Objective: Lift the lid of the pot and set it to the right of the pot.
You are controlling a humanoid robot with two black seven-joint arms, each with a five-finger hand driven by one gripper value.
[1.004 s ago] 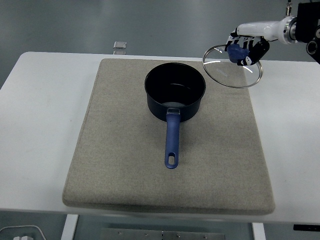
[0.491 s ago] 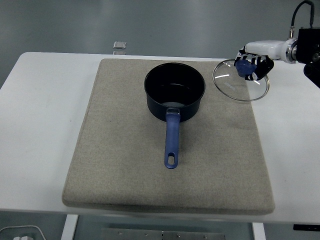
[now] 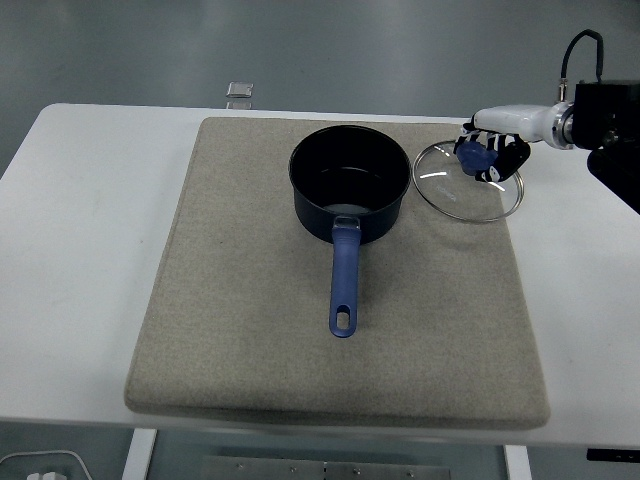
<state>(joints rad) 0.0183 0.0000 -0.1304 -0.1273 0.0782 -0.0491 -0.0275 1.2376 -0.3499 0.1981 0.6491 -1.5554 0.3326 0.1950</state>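
Right hand (image 3: pixel 490 158) in from rt edge, fingers curled round blue knob (image 3: pixel 473 157) of glass pot lid (image 3: pixel 467 182), gripping it. Palm side hidden behind knob; fingertips hard to make out vs dark/white casing, so exact finger count on knob can't be told. Forearm cut off by rt frame edge, cable loop above it fully in frame. Lid hangs just below and left of hand, tilted, glass face turned toward camera, rim reading as an oval with long axis roughly left-right. Can't tell if lower rim touches grey mat (image 3: pixel 250 330) or floats just above; glass is see-through, mat and white table (image 3: pixel 70 260) visible thru it. Lid's left rim near pot's rt wall, apart from it. Dark blue pot (image 3: pixel 349 195) well left of hand, open, upright on mat, inside dark and bottom hard to read. Pot handle (image 3: pixel 343 285) long axis running away from hand's level toward near table edge, hang hole at near end. Small clear object (image 3: pixel 238 92) far left of hand at table's far edge, too small to ID.
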